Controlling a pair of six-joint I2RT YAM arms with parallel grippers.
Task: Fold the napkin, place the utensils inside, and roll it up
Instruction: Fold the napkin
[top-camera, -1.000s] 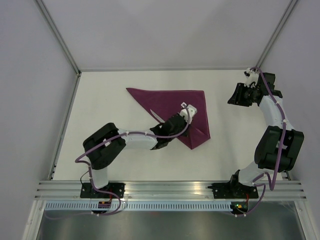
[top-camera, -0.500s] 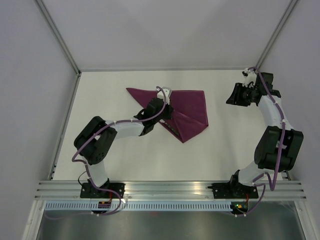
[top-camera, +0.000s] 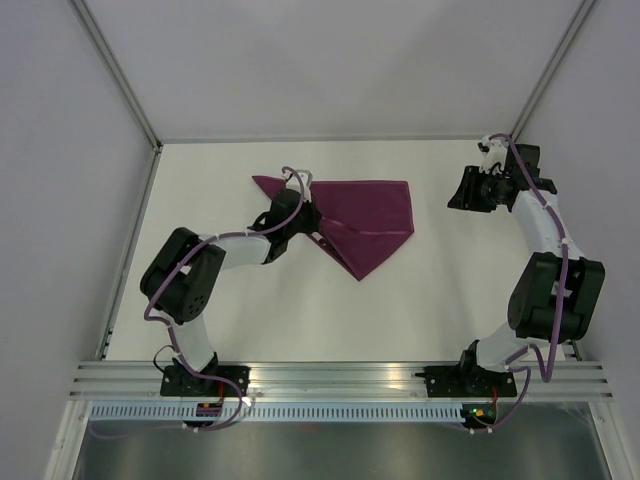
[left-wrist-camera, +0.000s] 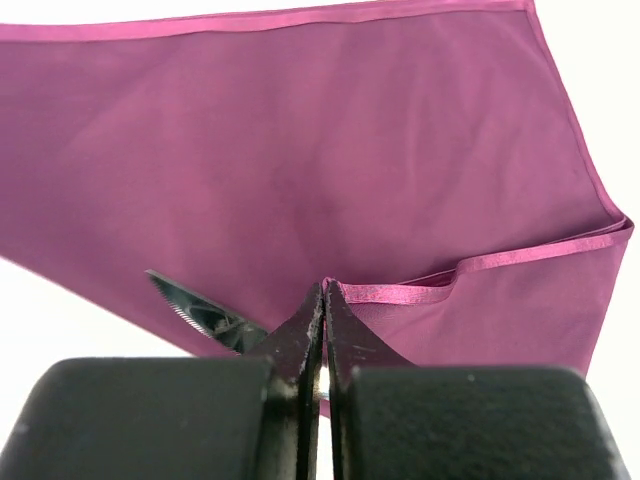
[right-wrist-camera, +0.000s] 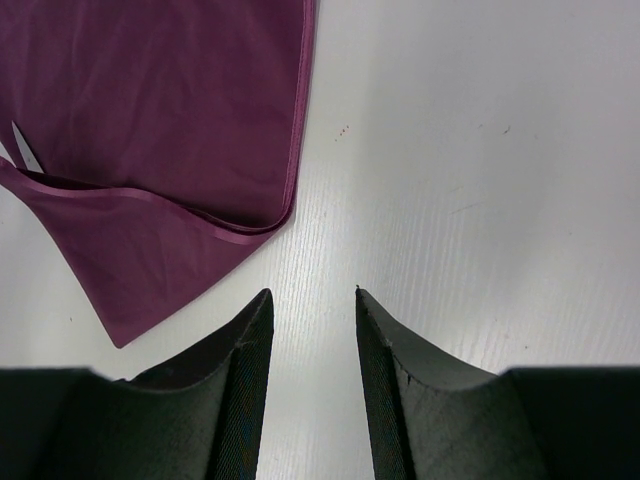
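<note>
The purple napkin (top-camera: 370, 215) lies folded at the middle back of the table, one corner pointing toward me. My left gripper (top-camera: 314, 211) is shut on its satin hem at the left end of the fold. The left wrist view shows the fingertips (left-wrist-camera: 310, 310) pinching that hem on the napkin (left-wrist-camera: 350, 150). The knife (left-wrist-camera: 195, 308) lies just left of the jaws, its serrated blade partly under the cloth. My right gripper (top-camera: 462, 190) is open and empty over bare table, right of the napkin (right-wrist-camera: 170, 100). A blade tip (right-wrist-camera: 22, 148) pokes out at the fold.
The white table (top-camera: 250, 300) is walled at the back and both sides. Metal frame posts (top-camera: 115, 70) rise at the back corners. An aluminium rail (top-camera: 340, 378) with the arm bases runs along the near edge.
My left gripper has moved up and left, from the napkin's lower right to its left part, dragging the pinched edge with it. The napkin's lower corner has shifted left. The right arm barely moved.
</note>
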